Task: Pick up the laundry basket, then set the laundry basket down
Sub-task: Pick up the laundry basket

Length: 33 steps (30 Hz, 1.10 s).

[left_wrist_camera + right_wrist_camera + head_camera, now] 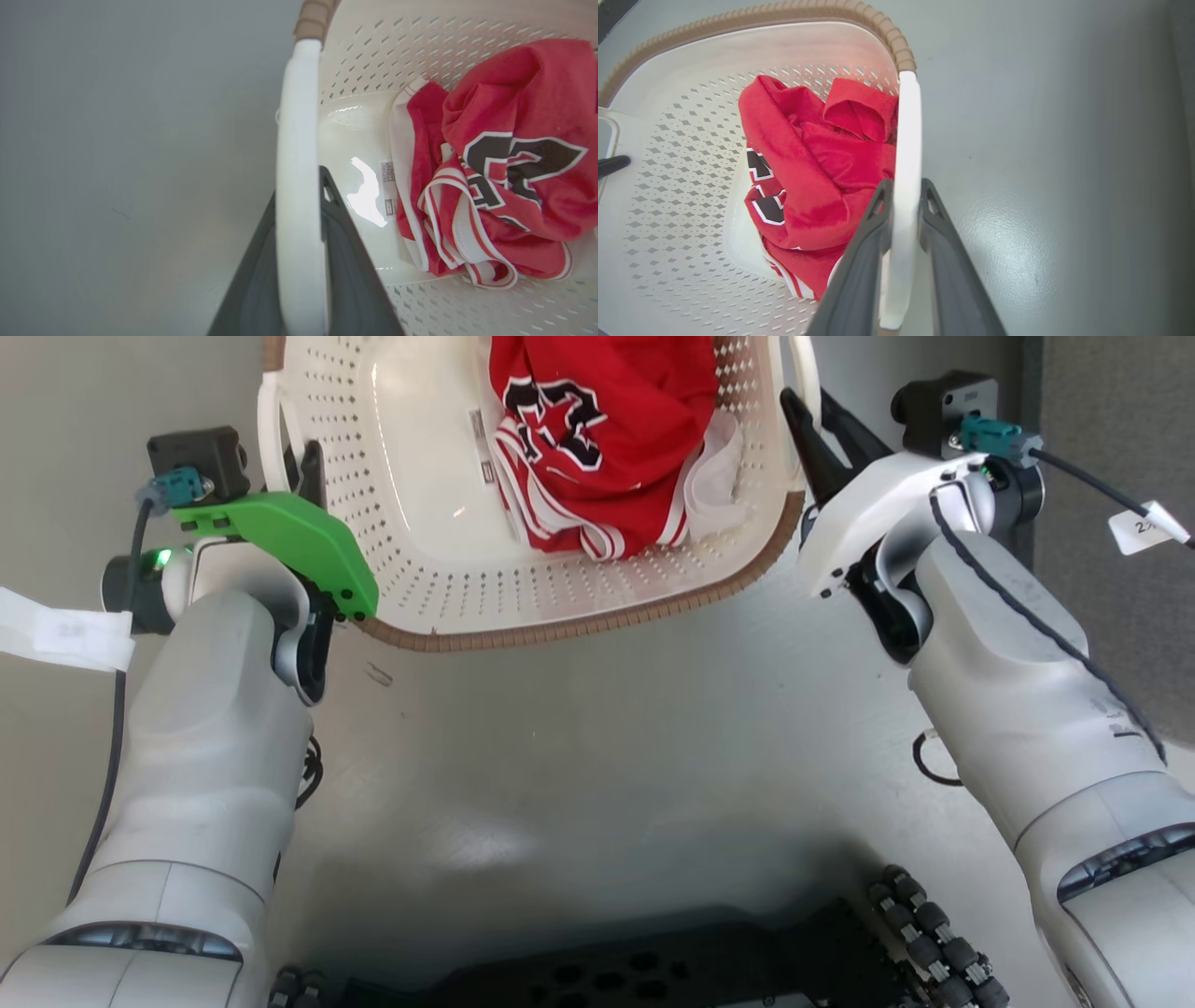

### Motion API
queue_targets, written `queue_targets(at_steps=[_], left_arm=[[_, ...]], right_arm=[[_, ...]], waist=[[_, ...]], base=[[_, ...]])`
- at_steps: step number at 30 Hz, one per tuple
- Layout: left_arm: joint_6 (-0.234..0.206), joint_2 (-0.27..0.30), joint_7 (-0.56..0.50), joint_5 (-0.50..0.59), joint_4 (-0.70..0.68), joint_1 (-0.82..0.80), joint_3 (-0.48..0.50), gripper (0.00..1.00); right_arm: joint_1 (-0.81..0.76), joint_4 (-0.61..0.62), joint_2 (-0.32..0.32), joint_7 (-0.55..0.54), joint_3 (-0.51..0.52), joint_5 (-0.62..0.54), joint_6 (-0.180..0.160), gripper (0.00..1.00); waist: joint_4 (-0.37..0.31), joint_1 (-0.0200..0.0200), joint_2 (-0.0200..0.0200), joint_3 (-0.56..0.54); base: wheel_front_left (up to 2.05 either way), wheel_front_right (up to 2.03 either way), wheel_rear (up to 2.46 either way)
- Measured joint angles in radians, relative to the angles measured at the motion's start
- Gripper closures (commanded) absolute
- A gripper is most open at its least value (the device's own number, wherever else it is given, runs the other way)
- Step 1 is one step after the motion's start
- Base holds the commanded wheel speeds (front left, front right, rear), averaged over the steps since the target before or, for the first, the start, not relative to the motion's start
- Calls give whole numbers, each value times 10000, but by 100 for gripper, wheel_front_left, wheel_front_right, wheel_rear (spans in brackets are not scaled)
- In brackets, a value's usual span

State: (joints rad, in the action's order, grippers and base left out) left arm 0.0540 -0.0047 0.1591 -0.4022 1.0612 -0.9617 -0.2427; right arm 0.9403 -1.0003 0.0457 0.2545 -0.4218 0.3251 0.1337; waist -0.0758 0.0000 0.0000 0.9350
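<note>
The laundry basket (560, 627) is cream-white and perforated with a brown woven-look rim, and stands at the top centre of the head view. Inside it lies a crumpled red jersey (597, 420) with white trim and black lettering. My left gripper (308, 471) is shut on the basket's white left handle (296, 116), one dark finger on each side of it. My right gripper (808, 406) grips the white right handle (909, 130) the same way, its fingers pressed against the bar. Whether the basket rests on the floor I cannot tell.
Grey floor (579, 756) spreads around and below the basket. My black base with its roller wheels (934, 933) fills the bottom edge of the head view. A darker panel (1111, 448) stands at the far right.
</note>
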Motion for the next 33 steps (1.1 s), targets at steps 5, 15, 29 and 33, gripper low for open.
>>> queue_targets(at_steps=[5, 15, 29, 33], left_arm=[[140, -12, -13, -159, 328, -5, -84, 100], [416, -25, -491, -663, 1053, 51, -257, 100], [617, -92, -1781, -1463, 1856, 691, -460, 100], [688, -96, -2138, -1657, 1923, 925, -489, 100]], right_arm=[[-85, -247, -17, 0, -230, 297, 0, 100], [-476, -748, -69, -2, -825, 926, 0, 100], [-1273, -1189, -150, -1164, -1505, 2107, 8, 100], [-1483, -1244, -153, -1526, -1666, 2378, 8, 100]], waist=[[2, 0, 0, -386], [47, 0, 0, -1392], [44, 0, 0, -3108], [45, 0, 0, -3615]], base=[[0, 0, 0], [0, 0, 0], [0, 0, 0], [0, 0, 0]])
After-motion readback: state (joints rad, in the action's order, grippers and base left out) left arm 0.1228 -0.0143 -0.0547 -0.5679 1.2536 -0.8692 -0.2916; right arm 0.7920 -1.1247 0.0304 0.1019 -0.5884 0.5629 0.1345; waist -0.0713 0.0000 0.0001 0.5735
